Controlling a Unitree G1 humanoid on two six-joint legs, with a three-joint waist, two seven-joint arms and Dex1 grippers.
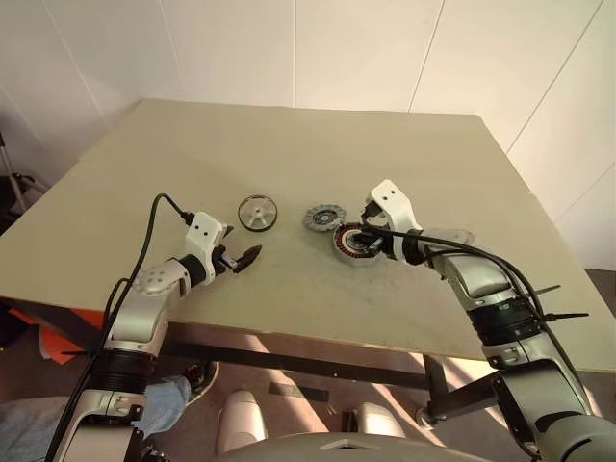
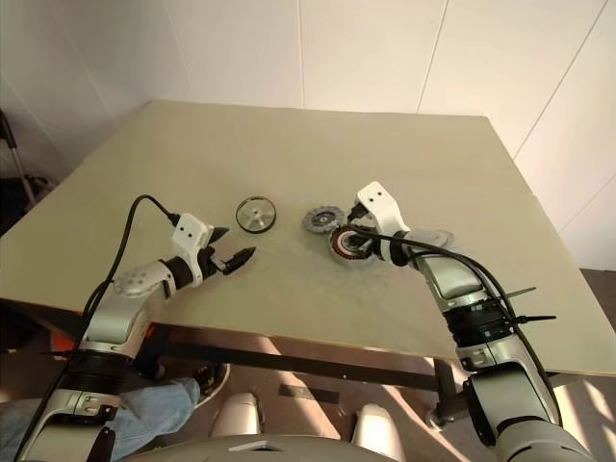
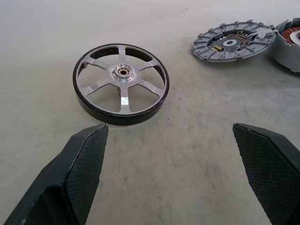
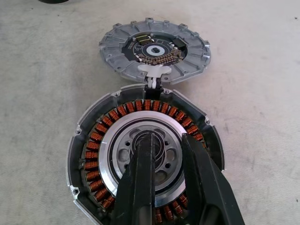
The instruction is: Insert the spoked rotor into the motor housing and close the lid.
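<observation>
Right wrist view: the right gripper [image 4: 161,140] is seen nearly closed over the housing [image 4: 93,145] hub, nothing clamped. The lid [image 4: 187,58] lies at twelve o'clock. The left gripper [image 3: 171,136] is held wide apart near the rotor [image 3: 121,84].

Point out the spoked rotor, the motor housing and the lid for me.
spoked rotor [image 3: 123,71]: left wrist view, on its central hub.
motor housing [image 4: 92,159]: right wrist view, on the ring of copper coils.
lid [image 4: 154,50]: right wrist view, on its dark centre.
</observation>
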